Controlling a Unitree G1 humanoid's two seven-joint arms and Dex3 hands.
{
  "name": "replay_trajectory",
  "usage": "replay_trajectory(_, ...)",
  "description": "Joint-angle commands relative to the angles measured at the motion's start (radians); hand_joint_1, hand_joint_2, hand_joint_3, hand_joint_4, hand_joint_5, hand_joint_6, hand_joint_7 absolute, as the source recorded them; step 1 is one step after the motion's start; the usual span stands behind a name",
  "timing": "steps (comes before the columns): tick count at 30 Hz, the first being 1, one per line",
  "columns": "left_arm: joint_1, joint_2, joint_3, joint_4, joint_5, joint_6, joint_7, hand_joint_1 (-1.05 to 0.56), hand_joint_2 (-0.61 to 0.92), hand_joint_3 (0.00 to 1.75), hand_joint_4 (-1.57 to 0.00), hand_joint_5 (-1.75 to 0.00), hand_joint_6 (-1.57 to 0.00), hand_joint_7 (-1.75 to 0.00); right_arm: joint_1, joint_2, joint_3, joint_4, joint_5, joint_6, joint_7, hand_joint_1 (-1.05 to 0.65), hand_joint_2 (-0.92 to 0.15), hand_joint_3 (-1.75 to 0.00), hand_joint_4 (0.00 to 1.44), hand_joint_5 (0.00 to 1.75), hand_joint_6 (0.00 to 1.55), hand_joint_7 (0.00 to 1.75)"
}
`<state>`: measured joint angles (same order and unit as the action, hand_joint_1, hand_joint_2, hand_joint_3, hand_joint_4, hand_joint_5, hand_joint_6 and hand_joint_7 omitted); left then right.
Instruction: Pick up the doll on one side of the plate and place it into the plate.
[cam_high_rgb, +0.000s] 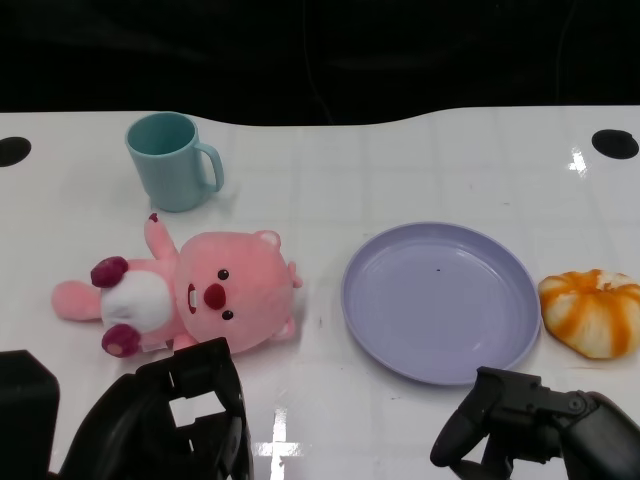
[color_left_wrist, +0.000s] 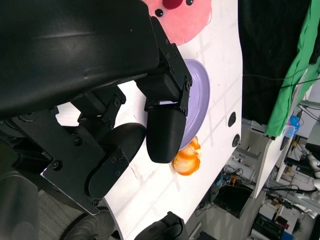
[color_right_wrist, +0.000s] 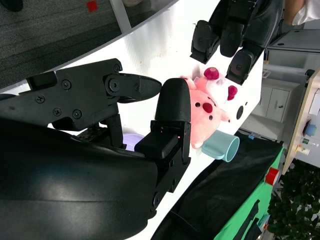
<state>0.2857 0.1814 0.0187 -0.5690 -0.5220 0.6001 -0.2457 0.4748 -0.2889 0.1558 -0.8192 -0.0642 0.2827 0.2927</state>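
Looking down from the head view, we are seeing the doll lying on the table, just left of the plate. Our left hand is hovering near it, holding nothing; our right hand is also holding nothing. In the left wrist view, we are seeing the fingers closed. In the right wrist view, we are judging the doll soft, light and yielding; we are recommending a grasp around its head.

Black left hand (visible screws), matte fingers
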Motion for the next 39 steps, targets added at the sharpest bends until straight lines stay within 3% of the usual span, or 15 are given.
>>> replay_trajectory(1,-0.004,0.022,0.004,0.013,0.009,-0.031,-0.032,-0.13,0.32,1.55,-0.94,-1.75,-0.75,-1.73,-0.002,-0.005,-0.001,-0.006,-0.005,-0.003,-0.005,-0.24,-0.92,-0.35,0.66,1.59,0.59,1.3)
replay_trajectory(27,-0.009,0.021,0.017,0.026,0.003,-0.039,-0.028,-0.12,0.35,1.5,-0.92,-1.75,-0.76,-1.7,-0.005,-0.001,-0.001,-0.004,0.0,-0.001,-0.006,-0.24,-0.92,-0.36,0.66,1.6,0.59,1.3)
replay_trajectory(30,-0.012,0.024,0.028,0.027,0.008,-0.06,-0.036,-0.13,0.38,1.43,-0.86,-1.74,-0.77,-1.57,-0.006,0.002,0.002,0.0,0.001,-0.007,-0.007,-0.24,-0.92,-0.36,0.66,1.6,0.59,1.3)
replay_trajectory(34,-0.025,0.013,0.049,0.014,0.006,-0.068,-0.014,-0.19,0.37,1.36,-0.8,-1.56,-0.81,-1.13,-0.012,0.0,0.008,0.001,-0.006,-0.005,-0.007,-0.25,-0.92,-0.36,0.66,1.6,0.59,1.3)
replay_trajectory(36,-0.03,0.001,0.066,0.013,-0.015,-0.078,-0.017,-0.2,0.4,1.25,-0.76,-1.39,-0.8,-0.88,-0.013,0.0,0.01,0.002,-0.007,-0.008,-0.008,-0.25,-0.92,-0.36,0.66,1.6,0.59,1.31)
replay_trajectory(39,-0.035,0.006,0.077,0.009,-0.017,-0.086,-0.026,-0.27,0.57,0.87,-0.67,-1.25,-0.78,-0.62,-0.014,-0.001,0.011,0.001,-0.008,-0.007,-0.008,-0.26,-0.92,-0.36,0.66,1.59,0.59,1.31)
